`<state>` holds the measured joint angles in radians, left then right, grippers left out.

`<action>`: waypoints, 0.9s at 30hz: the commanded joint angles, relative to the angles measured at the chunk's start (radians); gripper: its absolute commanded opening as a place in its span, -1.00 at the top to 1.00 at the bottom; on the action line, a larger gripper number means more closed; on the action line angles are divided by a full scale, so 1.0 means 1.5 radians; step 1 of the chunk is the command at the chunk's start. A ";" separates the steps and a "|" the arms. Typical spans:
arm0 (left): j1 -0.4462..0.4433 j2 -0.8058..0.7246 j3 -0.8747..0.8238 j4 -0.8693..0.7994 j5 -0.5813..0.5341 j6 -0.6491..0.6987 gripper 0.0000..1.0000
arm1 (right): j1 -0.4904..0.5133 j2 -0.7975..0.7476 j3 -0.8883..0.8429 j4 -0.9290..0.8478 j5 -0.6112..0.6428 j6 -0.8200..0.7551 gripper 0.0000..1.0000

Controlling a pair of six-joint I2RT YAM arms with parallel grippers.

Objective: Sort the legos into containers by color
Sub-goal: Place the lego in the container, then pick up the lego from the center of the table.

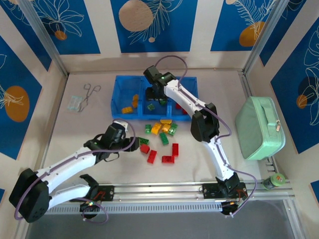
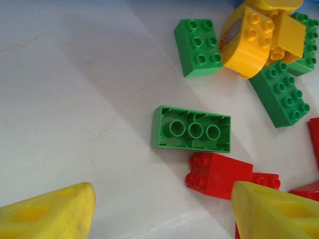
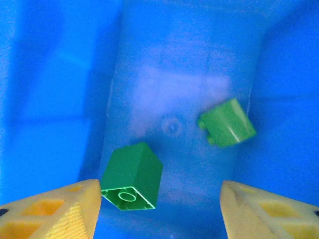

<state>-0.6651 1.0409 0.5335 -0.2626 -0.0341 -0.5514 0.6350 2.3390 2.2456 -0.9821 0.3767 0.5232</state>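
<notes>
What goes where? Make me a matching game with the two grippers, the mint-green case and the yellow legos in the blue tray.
Things:
1. left gripper
2. right gripper
3. mint-green case
4. yellow legos

Places:
A. on the right side of the table
B. open above the middle compartment of the tray, over two green legos
C. in the tray's left compartment
D. open above the loose legos on the table

Pairs: 1-D, 2-B, 3-A, 4-C

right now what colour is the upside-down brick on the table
The upside-down brick is green, best in left wrist view.
</notes>
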 commanded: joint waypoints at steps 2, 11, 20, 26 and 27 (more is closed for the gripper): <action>-0.014 0.028 0.015 0.029 0.011 0.011 -0.48 | 0.018 -0.144 -0.127 0.059 0.016 0.010 -0.31; -0.050 0.141 0.073 0.025 -0.006 0.029 -0.57 | 0.026 -0.370 -0.399 0.176 0.001 0.045 -0.36; -0.070 0.258 0.138 -0.006 -0.044 0.038 -0.61 | 0.028 -0.491 -0.563 0.221 0.003 0.082 -0.37; -0.083 0.317 0.184 -0.052 -0.085 0.046 -0.64 | 0.024 -0.543 -0.628 0.237 0.007 0.102 -0.38; -0.084 0.324 0.188 -0.057 -0.086 0.047 -0.65 | 0.024 -0.547 -0.635 0.239 0.008 0.105 -0.38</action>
<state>-0.7780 1.4994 0.7761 -0.2863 -0.1169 -0.5026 0.6720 1.5658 1.3128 -0.6548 0.3817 0.6468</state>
